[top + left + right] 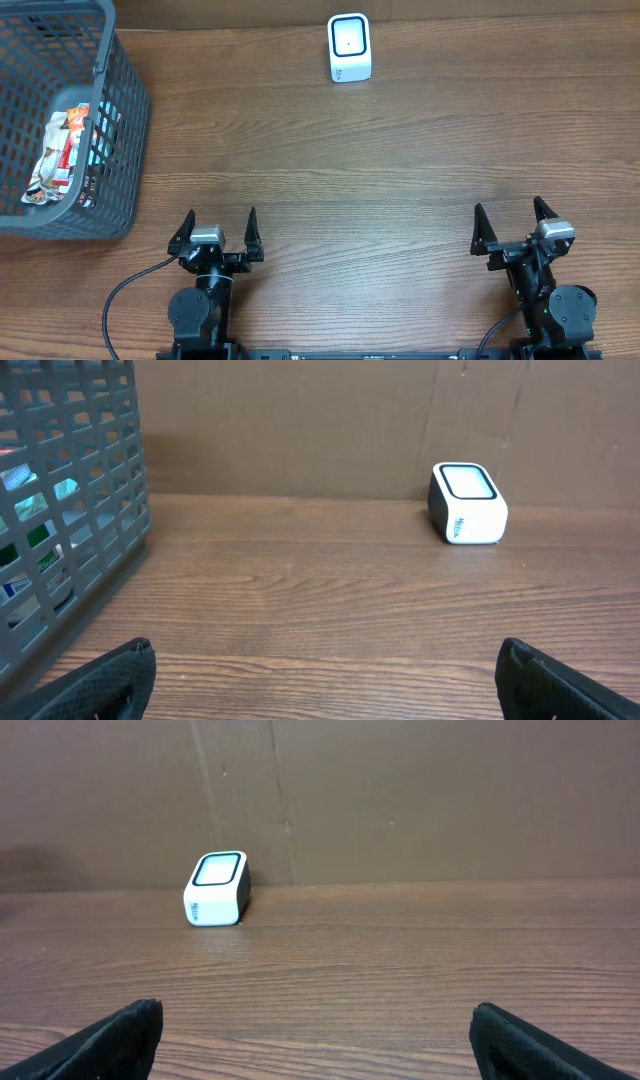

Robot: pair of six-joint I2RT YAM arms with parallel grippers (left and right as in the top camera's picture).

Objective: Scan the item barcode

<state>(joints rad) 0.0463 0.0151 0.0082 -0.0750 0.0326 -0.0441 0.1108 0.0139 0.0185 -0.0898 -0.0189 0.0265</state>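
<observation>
Scanning has not begun: left claw point(220, 215) and right claw point(508, 206) gape wide, empty. The packet point(55, 155) lies in the basket point(110, 60), ahead-left of left claw; scanner point(349, 47) stands well ahead. Picking and scanning remain.

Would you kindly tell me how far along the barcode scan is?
Nothing looks done: the packets lie in the grey basket, and the white scanner stands alone at the far edge. Nothing is in hand: the left gripper and right gripper are open and empty. Left to do: lift an item out and show its barcode to the scanner.
</observation>
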